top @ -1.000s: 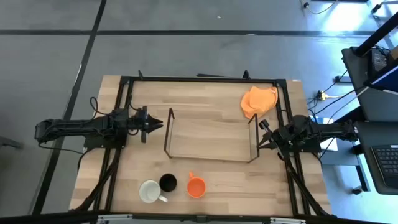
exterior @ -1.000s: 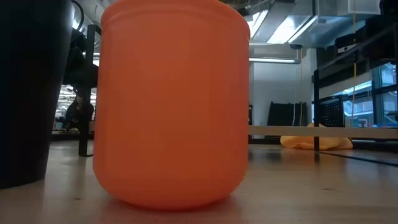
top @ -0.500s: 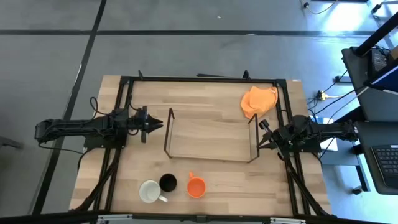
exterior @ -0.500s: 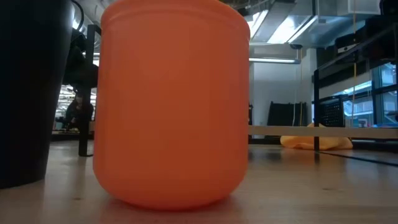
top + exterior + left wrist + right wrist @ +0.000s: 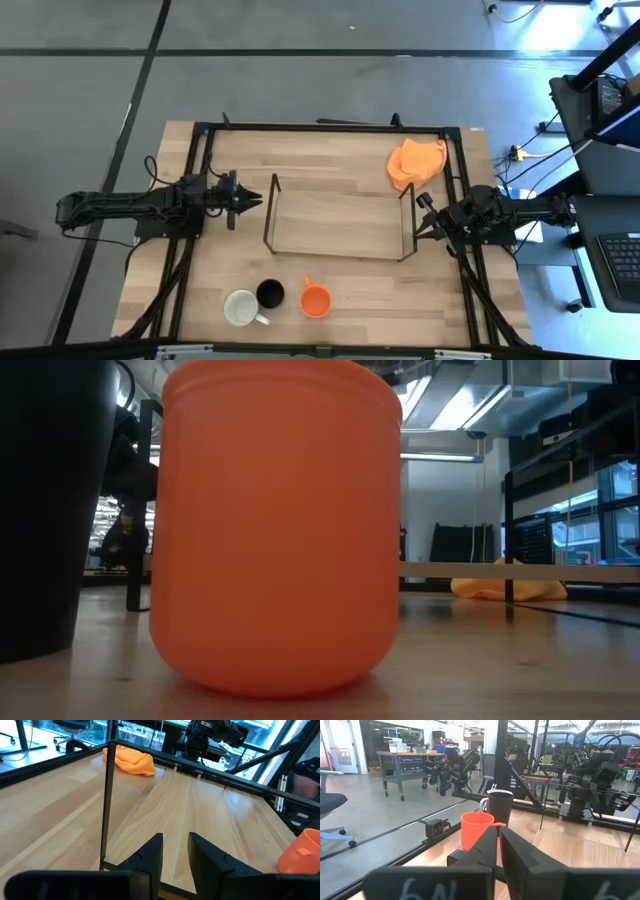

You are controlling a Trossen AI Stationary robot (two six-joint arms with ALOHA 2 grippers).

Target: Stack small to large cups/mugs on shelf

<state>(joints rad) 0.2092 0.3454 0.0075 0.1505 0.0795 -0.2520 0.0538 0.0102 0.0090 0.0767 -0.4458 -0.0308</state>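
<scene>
Nothing has changed over the last second: both arms and all three mugs sit exactly where they were in the earlier frames, so the stacking has not begun. The left gripper [image 5: 248, 198] hangs just outside the left end of the shelf [image 5: 340, 218], its fingers [image 5: 150, 857] parted by a narrow gap and holding nothing. The right gripper [image 5: 424, 205] waits just off the shelf's right end, its fingers nearly together and also empty. The shelf stands empty at the middle of the table [image 5: 220, 270]. The white mug [image 5: 241, 307], black mug [image 5: 270, 293] and orange mug [image 5: 316, 300] stand in a row near the table's front edge, white and black touching or nearly so, orange a little apart. An orange cloth [image 5: 415, 162] lies toward the table's back right corner. The orange mug, being smallest, would likely go first.
</scene>
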